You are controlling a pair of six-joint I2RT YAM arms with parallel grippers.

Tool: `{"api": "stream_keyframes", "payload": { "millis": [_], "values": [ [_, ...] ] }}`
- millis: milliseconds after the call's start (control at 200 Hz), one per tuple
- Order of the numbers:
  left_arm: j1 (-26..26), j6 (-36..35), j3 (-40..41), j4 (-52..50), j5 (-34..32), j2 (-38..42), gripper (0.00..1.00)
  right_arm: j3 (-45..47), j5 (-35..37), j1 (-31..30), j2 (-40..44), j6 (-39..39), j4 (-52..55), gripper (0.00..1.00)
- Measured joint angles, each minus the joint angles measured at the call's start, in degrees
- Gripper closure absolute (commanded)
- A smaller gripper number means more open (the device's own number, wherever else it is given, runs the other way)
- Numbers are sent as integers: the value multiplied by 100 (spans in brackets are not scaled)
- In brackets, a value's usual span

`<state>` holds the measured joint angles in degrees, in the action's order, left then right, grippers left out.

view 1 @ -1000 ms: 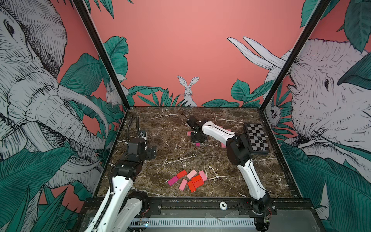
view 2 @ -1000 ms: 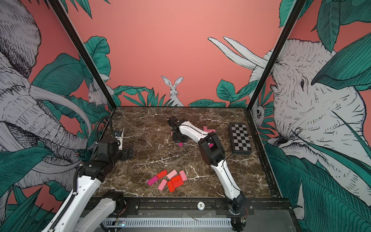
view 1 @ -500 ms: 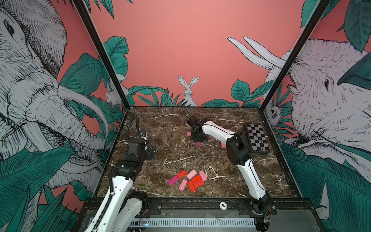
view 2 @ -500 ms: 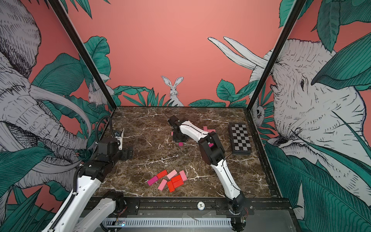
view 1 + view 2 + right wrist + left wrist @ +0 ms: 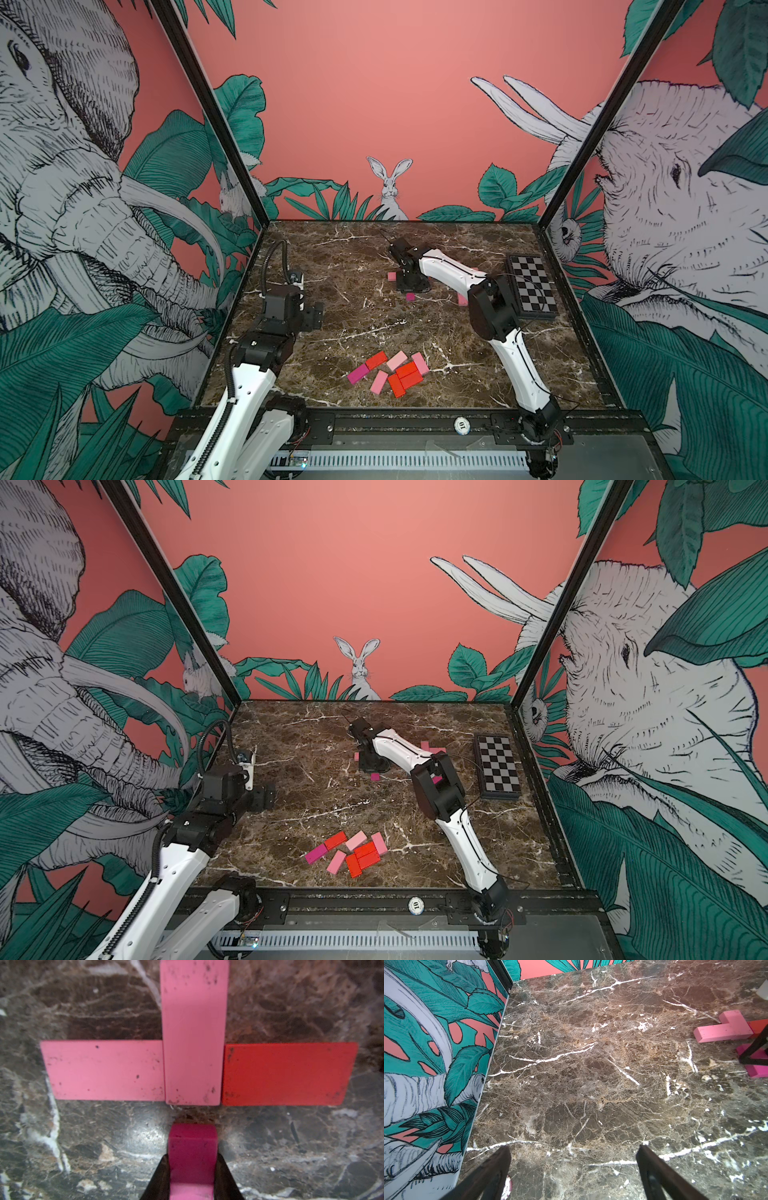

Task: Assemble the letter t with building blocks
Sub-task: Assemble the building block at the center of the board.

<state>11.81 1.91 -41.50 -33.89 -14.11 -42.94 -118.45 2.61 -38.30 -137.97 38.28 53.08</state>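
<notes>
Item: magenta block (image 5: 192, 1147), clenched in right gripper (image 5: 192, 1159), just short of pale pink stem (image 5: 193, 1032) (crossbar blocks (image 5: 104, 1070) touching it). Risk: shoving stem askew when closing gap. Clearance: spare blocks (image 5: 390, 372) at 6 o'clock, checkered board (image 5: 532, 286) at 3 o'clock, both well apart; left gripper (image 5: 573, 1153) gaping, empty

1. In a top view, a brown marble table (image 5: 353, 257) sits between walls painted with elephants, leaves and a rabbit.
2. A cluster of blocks (image 5: 395, 372), red, pink and one magenta, lies flat near the front edge.
3. The right gripper (image 5: 409, 286) points down at the far middle. A pink block (image 5: 391, 276) lies just beside it, and a magenta block (image 5: 410, 296) shows at its tip.
4. Another pink block (image 5: 462, 299) peeks from behind the right arm.
5. A checkered board (image 5: 532, 286) lies by the right wall.
6. The left gripper (image 5: 316, 316) hangs over the table's left side, well apart from every block.
</notes>
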Motion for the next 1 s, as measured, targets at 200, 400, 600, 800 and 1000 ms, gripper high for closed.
{"api": "stream_keyframes", "payload": {
  "millis": [200, 400, 600, 800, 1000],
  "values": [
    [0, 0, 0, 0, 0, 0, 3, -109, 9, 17, -63, -26, 13, 83],
    [0, 0, 0, 0, -2, 0, 3, -162, 9, 22, -94, -52, 55, 82],
    [0, 0, 0, 0, -2, 0, 3, -162, 9, 22, -101, -59, 52, 82],
    [0, 0, 0, 0, -2, -2, 3, -195, 9, 26, -116, -74, 76, 82],
    [0, 0, 0, 0, -2, -11, 3, -269, 13, 44, -160, -120, 83, 82]
  ]
}}
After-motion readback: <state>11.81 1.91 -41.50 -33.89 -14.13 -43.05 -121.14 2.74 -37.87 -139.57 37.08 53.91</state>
